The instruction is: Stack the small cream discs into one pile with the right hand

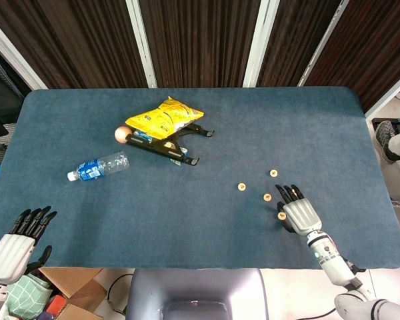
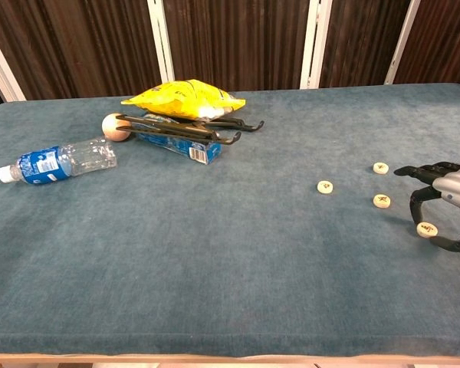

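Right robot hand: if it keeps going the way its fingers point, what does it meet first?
The right robot hand points away from the robot across the table. The disc at the far end of the group lies about on that line, so probably that disc; depth is unclear.

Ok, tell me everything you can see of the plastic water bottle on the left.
The water bottle is clear plastic with a blue label around its middle and a white cap. It lies on its side on the blue table cover, cap end pointing to the left edge, base aimed roughly to the right. It looks almost empty, though that is hard to judge. Nothing touches it but the cover.
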You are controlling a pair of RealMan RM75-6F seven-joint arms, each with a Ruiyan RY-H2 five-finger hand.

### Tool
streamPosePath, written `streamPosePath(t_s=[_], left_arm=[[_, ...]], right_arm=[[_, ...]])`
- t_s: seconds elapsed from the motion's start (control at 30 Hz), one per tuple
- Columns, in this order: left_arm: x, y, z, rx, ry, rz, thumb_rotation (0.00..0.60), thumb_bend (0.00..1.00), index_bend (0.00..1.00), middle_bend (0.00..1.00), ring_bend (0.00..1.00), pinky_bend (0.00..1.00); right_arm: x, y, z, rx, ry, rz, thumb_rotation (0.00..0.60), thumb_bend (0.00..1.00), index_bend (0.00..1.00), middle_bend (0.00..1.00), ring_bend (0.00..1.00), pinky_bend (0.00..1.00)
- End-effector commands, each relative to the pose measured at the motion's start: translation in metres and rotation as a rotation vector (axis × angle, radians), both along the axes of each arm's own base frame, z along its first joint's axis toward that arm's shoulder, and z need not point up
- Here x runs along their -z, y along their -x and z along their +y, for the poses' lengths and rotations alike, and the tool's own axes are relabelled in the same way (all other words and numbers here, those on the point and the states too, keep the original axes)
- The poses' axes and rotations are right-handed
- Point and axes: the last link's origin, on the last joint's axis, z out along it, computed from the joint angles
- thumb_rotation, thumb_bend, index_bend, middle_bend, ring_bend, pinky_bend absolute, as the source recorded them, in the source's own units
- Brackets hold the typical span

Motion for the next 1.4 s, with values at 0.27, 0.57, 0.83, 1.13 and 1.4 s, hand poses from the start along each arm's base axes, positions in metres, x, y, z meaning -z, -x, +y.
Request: streamPosePath(t_s=[0.27, 0.57, 0.83, 1.13, 1.4], left_arm=[[0.000, 0.001, 0.000, 0.000, 0.001, 0.002, 0.600, 0.47, 0.00, 0.00, 0.00, 0.04], [0.001, 0.001, 0.001, 0.000, 0.002, 0.007, 0.600, 0.47, 0.00, 0.00, 0.00, 0.04], [-0.001, 0.001, 0.001, -0.001, -0.002, 0.003, 0.600, 0.47, 0.00, 0.00, 0.00, 0.04], [-0.001, 0.001, 0.000, 0.001, 0.000, 0.003, 0.600, 0.47, 0.00, 0.00, 0.00, 0.04], [-0.001, 0.001, 0.001, -0.003, 0.000, 0.004, 0.600, 0.47, 0.00, 0.00, 0.00, 0.04]], right_arm=[[-0.009, -0.011, -0.006, -0.006, 0.044, -0.066, 0.600, 0.51, 0.64, 0.04, 0.00, 0.00], [-0.007, -0.050, -0.043, -0.022, 0.061, -0.091, 0.600, 0.51, 0.64, 0.04, 0.00, 0.00], [0.007, -0.054, -0.054, 0.022, 0.051, -0.042, 0.600, 0.51, 0.64, 0.04, 0.00, 0.00], [0.009, -0.048, -0.057, 0.047, 0.054, -0.020, 0.600, 0.51, 0.64, 0.04, 0.00, 0.00], [0.011, -0.043, -0.058, 0.060, 0.047, 0.004, 0.600, 0.51, 0.63, 0.04, 0.00, 0.00]])
